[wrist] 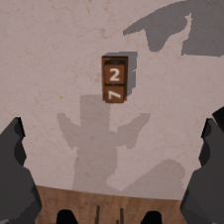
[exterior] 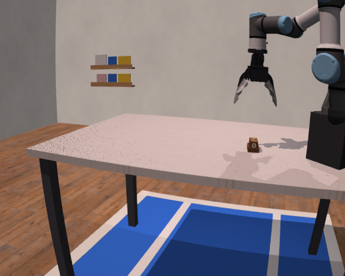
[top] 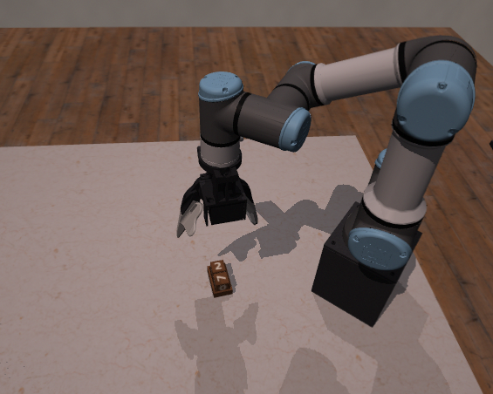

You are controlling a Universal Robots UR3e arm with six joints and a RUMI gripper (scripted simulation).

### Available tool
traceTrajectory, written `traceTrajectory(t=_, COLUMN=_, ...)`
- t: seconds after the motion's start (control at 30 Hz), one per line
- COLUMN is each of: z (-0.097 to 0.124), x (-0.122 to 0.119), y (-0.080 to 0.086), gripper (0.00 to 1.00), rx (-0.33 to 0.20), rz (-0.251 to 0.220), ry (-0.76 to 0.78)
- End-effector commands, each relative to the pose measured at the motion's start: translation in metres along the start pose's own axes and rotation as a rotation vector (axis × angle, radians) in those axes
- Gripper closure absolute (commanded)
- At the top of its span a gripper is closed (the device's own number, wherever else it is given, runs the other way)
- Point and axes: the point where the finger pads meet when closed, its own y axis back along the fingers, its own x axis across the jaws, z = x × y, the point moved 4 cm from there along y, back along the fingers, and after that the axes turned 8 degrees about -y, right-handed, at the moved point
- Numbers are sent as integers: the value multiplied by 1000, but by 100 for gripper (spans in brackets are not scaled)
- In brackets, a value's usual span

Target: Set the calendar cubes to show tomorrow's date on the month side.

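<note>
Gripper [top: 217, 230] [exterior: 255, 104] [wrist: 112, 119] open, empty; tray [top: 223, 295] [exterior: 253, 150] [wrist: 114, 58] upper ctr of wrist pic: ctr over cube [top: 219, 277] [exterior: 253, 144] [wrist: 114, 94] w/ 7 b4 descending.

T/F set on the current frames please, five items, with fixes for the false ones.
1. The black two-jaw tool is open. True.
2. The small brown block-shaped calendar sits between the tool's fingers. False: it rests on the pale stone-look tabletop, below the tool.
3. The upward faces of its two cubes show a 2 and a 7. True.
4. The calendar stands on the blue-and-white floor mat. False: it is on the tabletop.
5. An end face towards the exterior view shows a 0. True.
</note>
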Motion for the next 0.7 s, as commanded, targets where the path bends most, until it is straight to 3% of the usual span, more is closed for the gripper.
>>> traceTrajectory(t=0.0, z=0, x=0, y=0, gripper=0, rx=-1, rz=-1, ry=-2)
traceTrajectory(t=0.1, z=0, x=0, y=-5, gripper=0, rx=-1, rz=-1, ry=-2)
traceTrajectory(t=0.3, z=0, x=1, y=-44, gripper=0, rx=-2, rz=0, ry=-2)
traceTrajectory(t=0.47, z=0, x=1, y=-49, gripper=0, rx=-2, rz=0, ry=-2)
traceTrajectory(t=0.5, z=0, x=1, y=-49, gripper=72, rx=-2, rz=0, ry=-2)
traceTrajectory(t=0.67, z=0, x=1, y=-49, gripper=72, rx=-2, rz=0, ry=-2)
